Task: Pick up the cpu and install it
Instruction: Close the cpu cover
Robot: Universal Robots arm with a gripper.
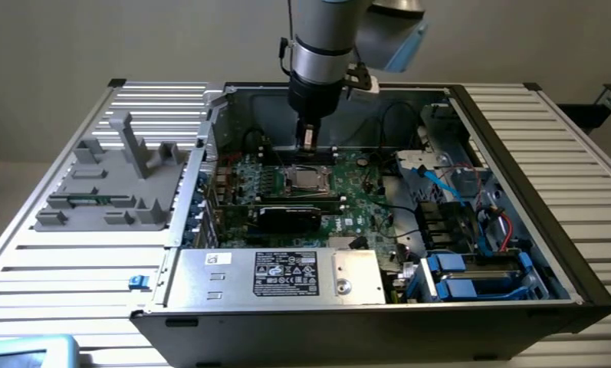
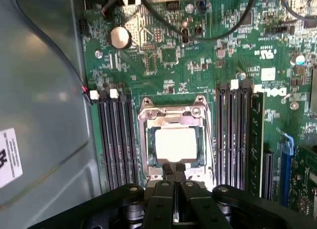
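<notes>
Cpu (image 2: 176,142) lay flat in the motherboard socket (image 2: 146,115); the gripper (image 2: 173,169) was fully closed, holding nothing, its tips just beside the chip's edge.

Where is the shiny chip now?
In the wrist view the chip lies inside the metal socket frame on the green board, between black slots, beside the tool.

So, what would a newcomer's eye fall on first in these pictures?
The open computer case stands out first, with the robot arm reaching down into it from above. Its fingers are shut and hang just over the green motherboard. There the shiny silver cpu lies inside the socket's metal frame, between rows of black memory slots.
</notes>
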